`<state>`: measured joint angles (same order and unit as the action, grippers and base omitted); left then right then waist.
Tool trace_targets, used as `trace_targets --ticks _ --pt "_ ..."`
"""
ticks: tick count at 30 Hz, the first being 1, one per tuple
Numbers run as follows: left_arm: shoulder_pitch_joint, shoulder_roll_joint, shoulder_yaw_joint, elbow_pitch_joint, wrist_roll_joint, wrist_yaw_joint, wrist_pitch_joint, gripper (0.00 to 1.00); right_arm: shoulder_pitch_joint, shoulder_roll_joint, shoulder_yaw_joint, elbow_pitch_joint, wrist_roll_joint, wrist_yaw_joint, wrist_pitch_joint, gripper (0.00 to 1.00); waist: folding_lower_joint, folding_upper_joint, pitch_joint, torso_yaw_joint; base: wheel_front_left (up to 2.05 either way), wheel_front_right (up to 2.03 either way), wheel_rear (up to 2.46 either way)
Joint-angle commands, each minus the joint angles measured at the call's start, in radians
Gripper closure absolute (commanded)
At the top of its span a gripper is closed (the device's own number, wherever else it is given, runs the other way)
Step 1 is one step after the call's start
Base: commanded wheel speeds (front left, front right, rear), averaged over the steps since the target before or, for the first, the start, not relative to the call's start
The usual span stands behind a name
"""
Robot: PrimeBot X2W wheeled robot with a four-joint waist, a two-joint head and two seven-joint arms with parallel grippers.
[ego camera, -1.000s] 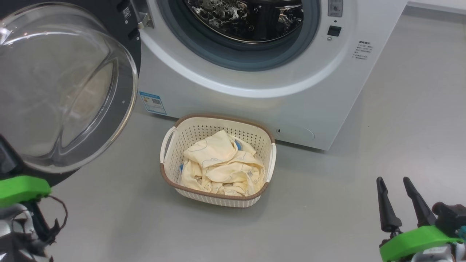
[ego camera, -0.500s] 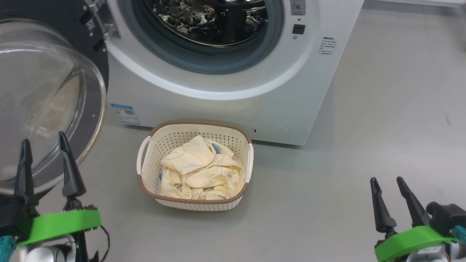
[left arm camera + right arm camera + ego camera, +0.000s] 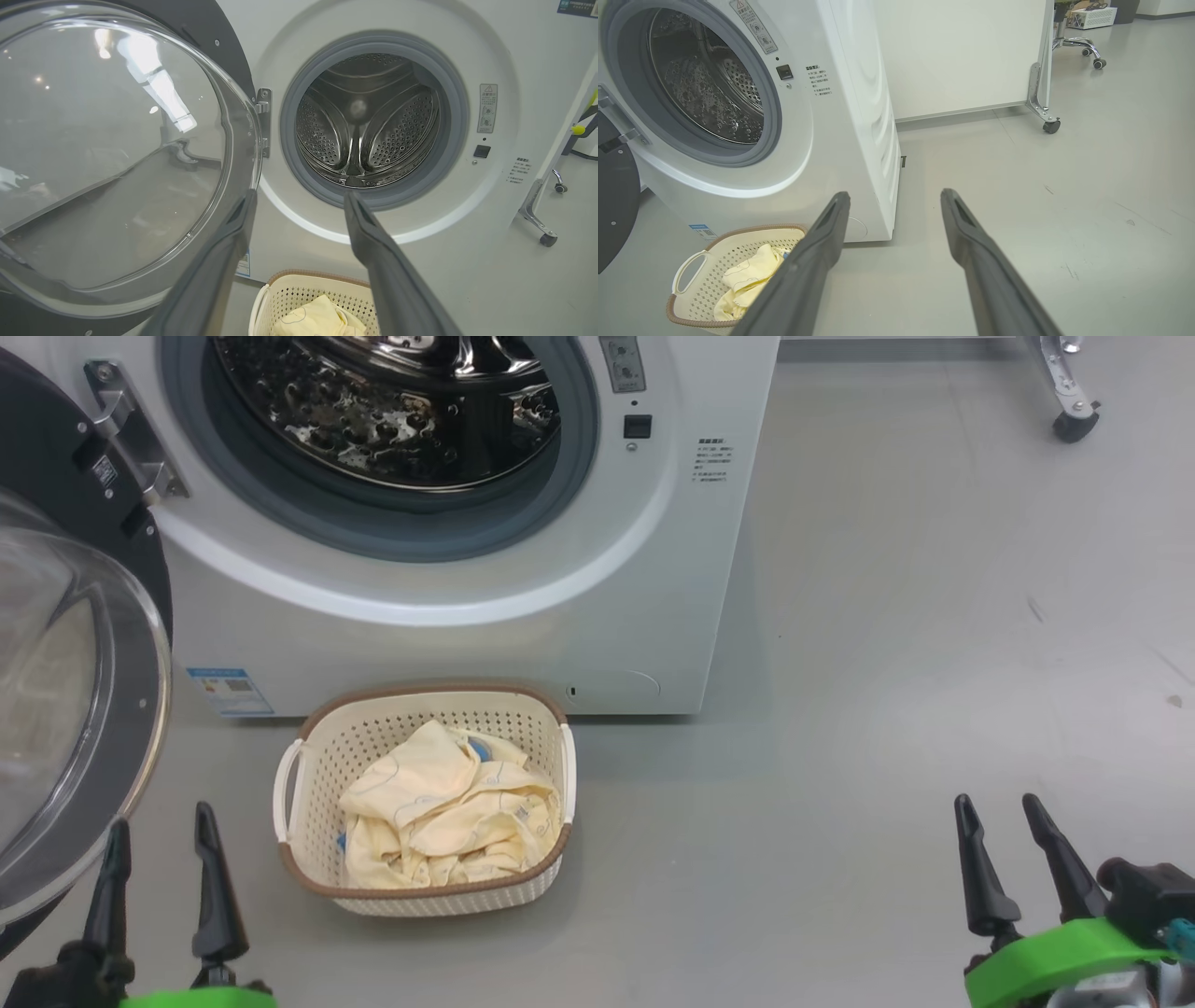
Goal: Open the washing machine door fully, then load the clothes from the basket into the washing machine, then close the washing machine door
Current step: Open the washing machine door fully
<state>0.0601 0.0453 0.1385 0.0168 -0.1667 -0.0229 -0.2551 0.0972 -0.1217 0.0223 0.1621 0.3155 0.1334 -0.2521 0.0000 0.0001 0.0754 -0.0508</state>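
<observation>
Dark-fingered and spread wide, the left claw holds nothing at 8 o'clock of the head view; the right claw at 4 o'clock is equally wide and empty. On the grey floor, at 3 o'clock of the left claw, stands the basket with the clothes heaped inside. Just behind it, at its 12 o'clock, rises the washing machine, its steel drum exposed inside the grey gasket. The washing machine door stands swung open at 9 o'clock of the basket, clear glass bulging.
</observation>
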Motion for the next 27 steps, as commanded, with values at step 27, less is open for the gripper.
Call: trace_targets --ticks 27 --pt "0.121 0.005 0.010 0.000 -0.033 -0.023 -0.007 0.00 0.045 -0.006 -0.009 -0.073 -0.039 -0.003 -0.010 0.00 0.0000 -0.0001 -0.059 -0.015 0.00 0.00 0.00"
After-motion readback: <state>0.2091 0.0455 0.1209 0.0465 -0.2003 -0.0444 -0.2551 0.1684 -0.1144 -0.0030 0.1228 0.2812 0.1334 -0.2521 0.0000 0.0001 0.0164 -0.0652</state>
